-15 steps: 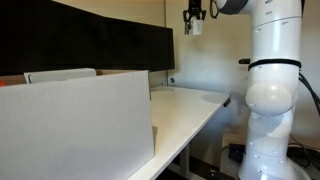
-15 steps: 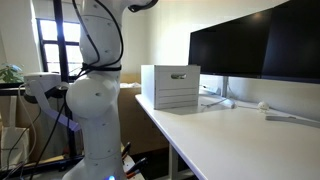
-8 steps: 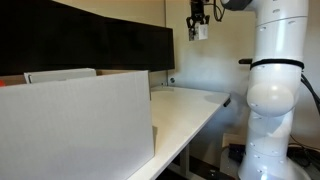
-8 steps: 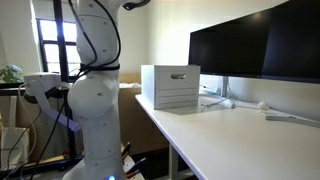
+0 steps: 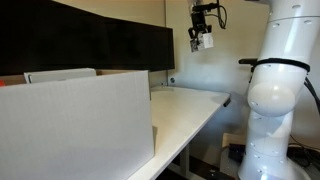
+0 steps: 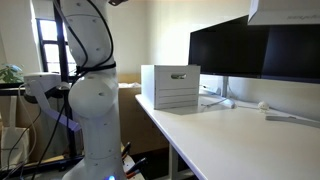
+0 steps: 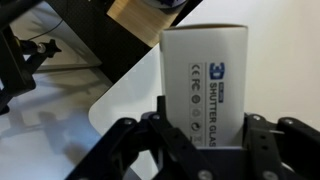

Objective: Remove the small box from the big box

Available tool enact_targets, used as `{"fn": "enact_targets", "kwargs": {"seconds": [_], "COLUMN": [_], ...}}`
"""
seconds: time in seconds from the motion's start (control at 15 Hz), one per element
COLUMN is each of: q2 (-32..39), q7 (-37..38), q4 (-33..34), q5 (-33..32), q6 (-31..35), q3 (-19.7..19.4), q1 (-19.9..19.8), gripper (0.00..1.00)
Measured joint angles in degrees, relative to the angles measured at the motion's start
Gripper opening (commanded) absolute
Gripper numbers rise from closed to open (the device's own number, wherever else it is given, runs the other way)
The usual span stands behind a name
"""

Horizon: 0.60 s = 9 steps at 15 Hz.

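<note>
**Already out of the big box, small box held high with no place chosen for it**

Clearly the main part of the job looks done. In an exterior view the gripper [image 5: 202, 36] hangs near the top of the picture, over the far end of the white table [image 5: 190, 110]. The small box [image 5: 205, 43] is clamped in it as a pale block just under the fingers. The big box [image 5: 80, 125] fills the near foreground of that view, well apart from the gripper and far below it. Nothing of the carton touches the big box's walls or flaps.

The wrist view shows the grip up close. The small box [image 7: 205, 85] stands upright between the two fingers [image 7: 268, 150], which press on its sides. Its printed face, with "3D shutter glass" lettering and compliance marks, is turned to the camera. The gripper [image 7: 205, 128] is closed firmly on the carton, and the table [image 7: 125, 100] lies far beneath it.

From the opposite side the big box [image 6: 170, 87] sits at the table's end beside the dark monitors [image 6: 260, 55]. Its inside cannot be seen from here.

What appears left is small: carry the carton to a free spot, lower it and let go. The task names no place for it, so any bare stretch of table would seem to serve.
</note>
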Motion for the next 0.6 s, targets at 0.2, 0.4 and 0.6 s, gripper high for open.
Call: {"fn": "enact_targets", "kwargs": {"seconds": [0.2,0.4,0.6], "q2": [-2.4,-5.4,-8.9], "q7": [0.2,0.4,0.9], "q4": [-7.2,-15.2,-22.8], "q5": [-0.3,-0.3,0.0], "q6": [4.6,11.3,16.7], "q3": [1.6,2.2,2.8], "q1": [-0.9,-1.8,-2.4], "gripper": [0.31,0.31,0.31]}}
